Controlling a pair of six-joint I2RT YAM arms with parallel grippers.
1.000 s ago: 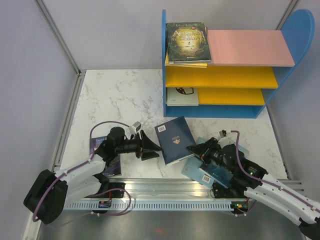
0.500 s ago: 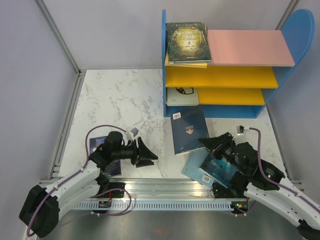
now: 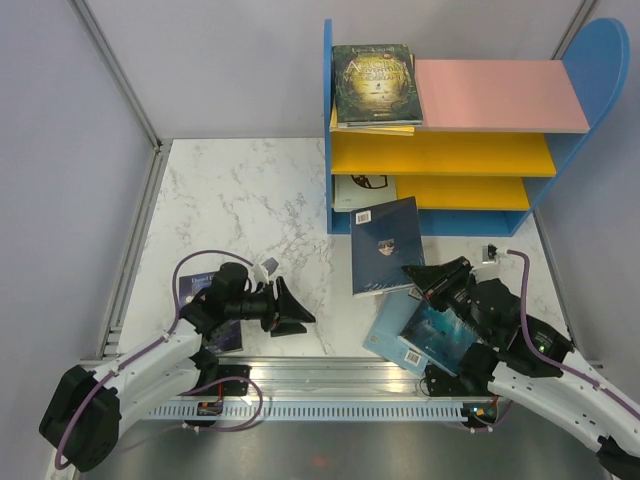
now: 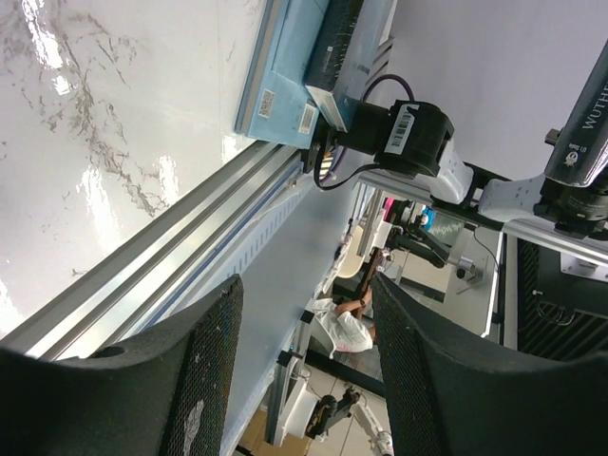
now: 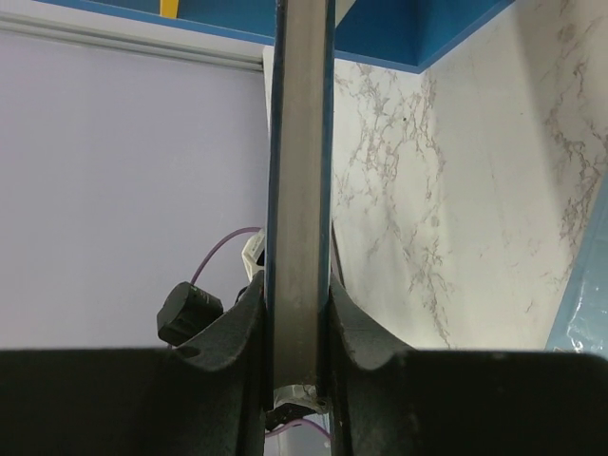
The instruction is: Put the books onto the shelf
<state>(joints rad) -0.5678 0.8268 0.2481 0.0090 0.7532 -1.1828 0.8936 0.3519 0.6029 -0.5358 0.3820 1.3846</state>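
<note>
Shelving now: navy book (image 3: 385, 245), pinched by its edge in right gripper (image 3: 418, 280)
Left gripper (image 3: 295, 308): open, holds nothing
Next: tip it into the shelf (image 3: 470, 222)

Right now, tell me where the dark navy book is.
Top view, right of centre: the dark navy book is clamped by the right gripper, just in front of the shelf and beyond the teal-blue book.

A white marble-veined table (image 3: 240, 200) sits between plain pale lilac walls (image 3: 60, 150), an aluminium rail (image 3: 330, 372) along its near edge.
</note>
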